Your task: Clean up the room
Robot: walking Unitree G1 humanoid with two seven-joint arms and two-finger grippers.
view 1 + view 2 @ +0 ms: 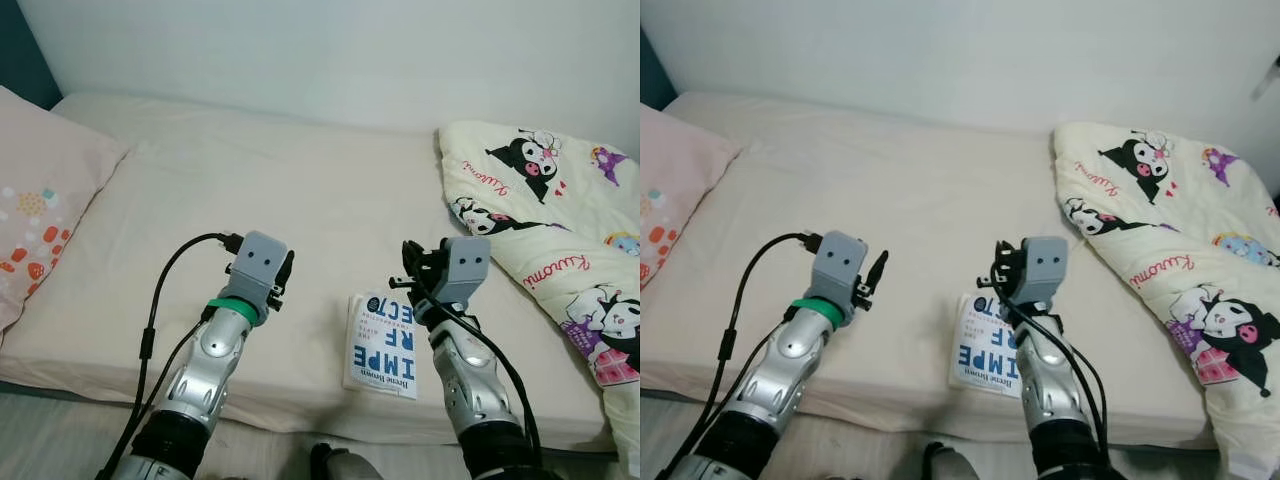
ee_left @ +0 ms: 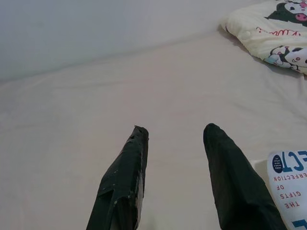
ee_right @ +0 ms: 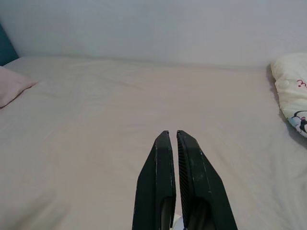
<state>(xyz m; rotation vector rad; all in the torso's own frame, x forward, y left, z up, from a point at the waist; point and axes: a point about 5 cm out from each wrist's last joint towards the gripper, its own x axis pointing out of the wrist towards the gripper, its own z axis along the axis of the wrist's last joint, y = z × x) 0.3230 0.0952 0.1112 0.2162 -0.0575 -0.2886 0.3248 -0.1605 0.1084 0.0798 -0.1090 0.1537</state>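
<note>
A white book (image 1: 382, 345) with blue letters lies flat on the beige bed sheet (image 1: 300, 190), close to the bed's front edge. My right gripper (image 3: 171, 133) is shut with nothing between its fingers. It hovers at the book's right edge (image 1: 415, 262) and points toward the wall. My left gripper (image 2: 175, 129) is open and empty. It is held over the bare sheet to the left of the book (image 2: 288, 182).
A crumpled cream blanket (image 1: 550, 220) with cartoon prints covers the bed's right side. A pink patterned pillow (image 1: 40, 200) lies at the left end. A pale wall runs behind the bed. The floor strip shows below the front edge of the mattress.
</note>
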